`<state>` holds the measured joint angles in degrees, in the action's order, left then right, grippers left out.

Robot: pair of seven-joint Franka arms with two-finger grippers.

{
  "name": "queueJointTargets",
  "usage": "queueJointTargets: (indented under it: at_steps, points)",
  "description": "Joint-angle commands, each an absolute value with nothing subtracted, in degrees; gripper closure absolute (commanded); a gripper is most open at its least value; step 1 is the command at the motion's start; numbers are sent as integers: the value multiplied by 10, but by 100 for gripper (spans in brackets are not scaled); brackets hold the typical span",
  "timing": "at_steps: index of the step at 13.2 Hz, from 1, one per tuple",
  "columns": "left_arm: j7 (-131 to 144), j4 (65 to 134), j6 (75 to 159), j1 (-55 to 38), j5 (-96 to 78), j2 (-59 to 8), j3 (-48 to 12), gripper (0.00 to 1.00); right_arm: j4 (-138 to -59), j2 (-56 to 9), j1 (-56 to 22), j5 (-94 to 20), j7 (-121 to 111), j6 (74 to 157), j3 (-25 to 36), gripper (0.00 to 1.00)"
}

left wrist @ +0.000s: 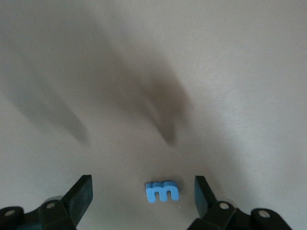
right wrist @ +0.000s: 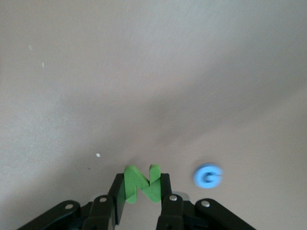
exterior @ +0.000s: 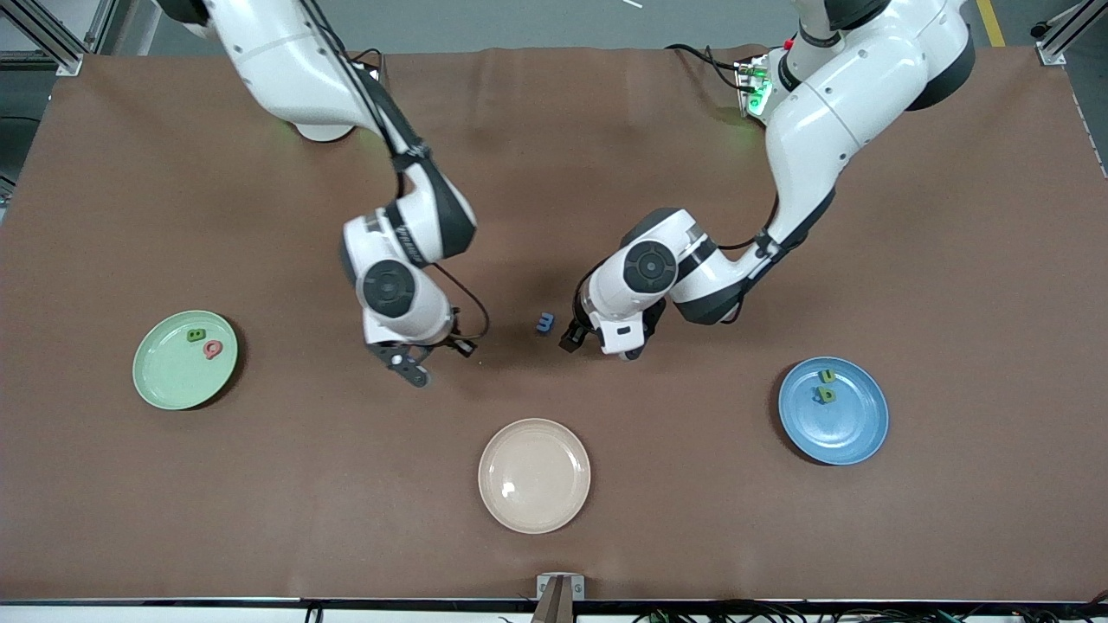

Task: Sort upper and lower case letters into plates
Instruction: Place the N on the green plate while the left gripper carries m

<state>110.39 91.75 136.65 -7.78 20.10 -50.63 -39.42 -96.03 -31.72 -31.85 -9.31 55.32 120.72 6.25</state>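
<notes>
Now we see the worktop [exterior: 554,173] with the green plate [exterior: 164,381] at the right arm's end and the blue plate [exterior: 853,428] at the left arm's. Our right gripper [right wrist: 142,191] has its jaws clamped on a green N [right wrist: 141,184]; the left gripper [left wrist: 143,196] straddles a blue m [left wrist: 162,191], jaws apart. If our thin pinch loosens, the N may twist free in transit.

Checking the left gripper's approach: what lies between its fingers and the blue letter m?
Nothing: in the left wrist view the open left gripper straddles the blue letter m with bare table between.
</notes>
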Motion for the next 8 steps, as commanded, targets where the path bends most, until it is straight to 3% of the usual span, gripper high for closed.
queueJointTargets:
  at_steps: [1, 5, 8]
  points:
    - [1151, 898, 1403, -144, 191, -514, -342, 7, -1036, -233, -234, -85, 407, 1187, 53, 89]
    - [1234, 860, 1412, -235, 192, -520, -265, 8, -1085, -197, -103, -63, 182, 1186, 53, 89]
    - [1261, 857, 1412, -252, 192, -523, -257, 9, -1084, -203, 3, -43, 0, 1193, 53, 87]
